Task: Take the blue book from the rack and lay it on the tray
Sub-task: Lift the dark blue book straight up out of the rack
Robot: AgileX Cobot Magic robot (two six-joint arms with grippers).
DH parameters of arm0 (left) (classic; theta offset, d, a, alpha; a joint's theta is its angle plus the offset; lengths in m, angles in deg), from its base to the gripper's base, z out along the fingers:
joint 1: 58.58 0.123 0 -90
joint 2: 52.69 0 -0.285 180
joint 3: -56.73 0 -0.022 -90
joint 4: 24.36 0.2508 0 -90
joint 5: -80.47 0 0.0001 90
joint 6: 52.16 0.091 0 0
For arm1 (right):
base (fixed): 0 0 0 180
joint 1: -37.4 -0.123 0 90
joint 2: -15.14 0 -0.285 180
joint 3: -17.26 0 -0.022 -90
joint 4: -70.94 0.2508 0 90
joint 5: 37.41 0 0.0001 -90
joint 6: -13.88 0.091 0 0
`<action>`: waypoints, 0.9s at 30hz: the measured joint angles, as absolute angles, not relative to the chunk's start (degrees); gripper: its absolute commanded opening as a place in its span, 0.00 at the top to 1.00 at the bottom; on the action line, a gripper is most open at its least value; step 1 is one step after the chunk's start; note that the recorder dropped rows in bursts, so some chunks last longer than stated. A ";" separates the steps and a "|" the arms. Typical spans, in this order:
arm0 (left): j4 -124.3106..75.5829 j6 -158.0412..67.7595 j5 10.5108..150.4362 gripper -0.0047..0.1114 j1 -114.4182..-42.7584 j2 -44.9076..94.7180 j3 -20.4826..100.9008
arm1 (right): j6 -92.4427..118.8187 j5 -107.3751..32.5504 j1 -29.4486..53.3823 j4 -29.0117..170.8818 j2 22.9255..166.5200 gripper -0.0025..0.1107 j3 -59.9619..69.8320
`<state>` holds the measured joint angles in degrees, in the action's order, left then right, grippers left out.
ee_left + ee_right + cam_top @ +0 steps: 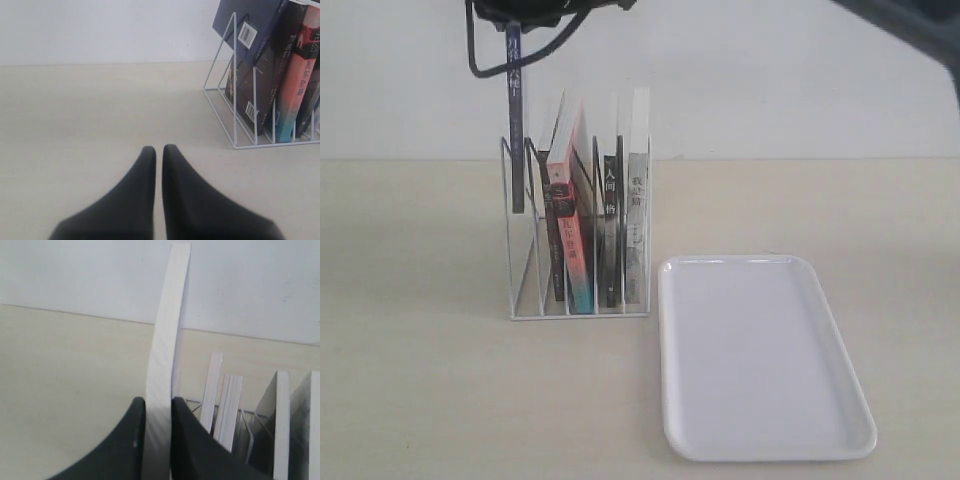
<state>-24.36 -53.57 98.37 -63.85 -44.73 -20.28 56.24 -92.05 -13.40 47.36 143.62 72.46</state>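
The blue book hangs upright with its thin blue spine facing the exterior view. Its lower end is still inside the leftmost slot of the white wire rack. My right gripper is at the top edge of that view, shut on the book's upper end. In the right wrist view the gripper clamps the book's white page edge. The left wrist view shows the book's navy back cover with a barcode raised above the rack. My left gripper is shut and empty over bare table. The white tray lies flat and empty to the right of the rack.
Several other books stand in the rack's remaining slots, among them a red-and-teal spine and a black spine. A dark arm section crosses the top right corner of the exterior view. The table is pale wood, with a white wall behind it.
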 measured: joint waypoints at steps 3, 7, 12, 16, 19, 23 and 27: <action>-24.36 -53.57 98.37 0.92 -63.85 -44.73 -20.28 | 56.02 -92.58 -13.40 47.13 141.71 0.98 72.46; -24.36 -53.57 98.37 0.92 -63.85 -44.73 -20.28 | 54.88 -93.94 -13.40 46.30 139.22 0.98 72.46; -24.36 -53.57 98.37 0.92 -63.85 -44.73 -20.28 | 53.52 -95.77 -13.40 45.39 135.81 0.98 72.46; -24.36 -53.57 98.37 0.92 -63.85 -44.73 -20.28 | 52.90 -96.13 -13.40 45.39 133.42 0.98 72.46; -24.36 -53.57 98.37 0.92 -63.85 -44.73 -20.28 | 51.90 -96.65 -13.40 45.28 131.40 0.98 72.46; -24.36 -53.57 98.37 0.92 -63.85 -44.73 -20.28 | 47.78 -98.84 -13.40 45.31 129.05 0.98 72.46; -24.36 -53.57 98.37 0.92 -63.85 -44.73 -20.28 | 39.15 -103.65 -13.40 45.03 127.22 0.98 72.46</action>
